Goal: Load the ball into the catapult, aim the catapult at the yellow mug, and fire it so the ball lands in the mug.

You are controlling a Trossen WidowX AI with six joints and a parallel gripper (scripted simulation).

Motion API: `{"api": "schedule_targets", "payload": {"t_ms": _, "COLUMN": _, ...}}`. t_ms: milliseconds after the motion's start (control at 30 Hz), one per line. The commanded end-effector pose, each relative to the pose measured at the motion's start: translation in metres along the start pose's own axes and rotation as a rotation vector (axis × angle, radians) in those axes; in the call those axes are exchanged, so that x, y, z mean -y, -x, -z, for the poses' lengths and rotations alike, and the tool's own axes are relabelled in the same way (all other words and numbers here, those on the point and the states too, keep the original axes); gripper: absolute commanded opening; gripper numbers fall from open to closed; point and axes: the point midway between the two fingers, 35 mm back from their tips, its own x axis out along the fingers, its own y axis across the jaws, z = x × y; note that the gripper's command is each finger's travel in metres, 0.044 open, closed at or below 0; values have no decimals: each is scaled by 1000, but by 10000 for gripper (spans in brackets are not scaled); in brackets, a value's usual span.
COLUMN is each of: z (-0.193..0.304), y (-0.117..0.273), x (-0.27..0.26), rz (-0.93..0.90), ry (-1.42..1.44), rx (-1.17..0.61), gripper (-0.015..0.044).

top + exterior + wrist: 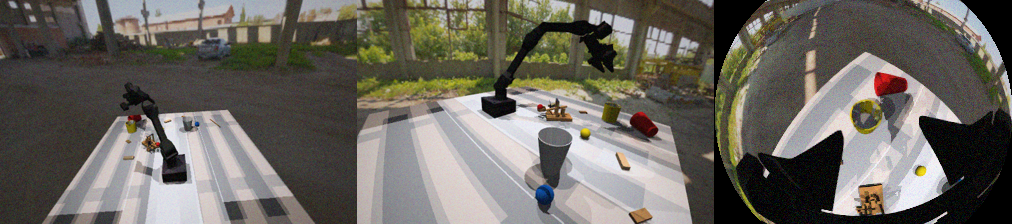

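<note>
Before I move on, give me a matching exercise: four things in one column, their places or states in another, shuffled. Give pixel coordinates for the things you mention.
Things:
1. red ball (158,144) (540,106)
2. yellow mug (131,127) (611,112) (852,117)
3. red cup (134,118) (643,124) (890,84)
4. blue ball (196,123) (544,194)

Places or states:
A. lying on its side
B. beside the grey cup (187,124) (554,155)
C. in the catapult's (150,144) (559,117) (871,192) arm end
D. upright, near the red cup

Pairs: 1-C, 2-D, 3-A, 4-B
</note>
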Motion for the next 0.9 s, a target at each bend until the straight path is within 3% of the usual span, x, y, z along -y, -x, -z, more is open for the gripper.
{"api": "schedule_targets", "payload": {"t_ms": 0, "z": -2, "y": 0, "x": 0, "rz": -2, "ry": -3, "rx": 6, "gripper": 309}}
{"api": "schedule_targets", "payload": {"t_ms": 400, "z": -2, "y": 0, "x": 0, "rz": -2, "ry": -3, "rx": 6, "gripper": 0}}
{"api": "schedule_targets", "payload": {"t_ms": 667, "z": -1, "y": 0, "x": -1, "rz": -2, "ry": 0, "rx": 3, "gripper": 0}}
{"api": "schedule_targets", "payload": {"t_ms": 867, "z": 25, "y": -5, "x": -23, "rz": 6, "ry": 102, "rx": -94, "gripper": 0}}
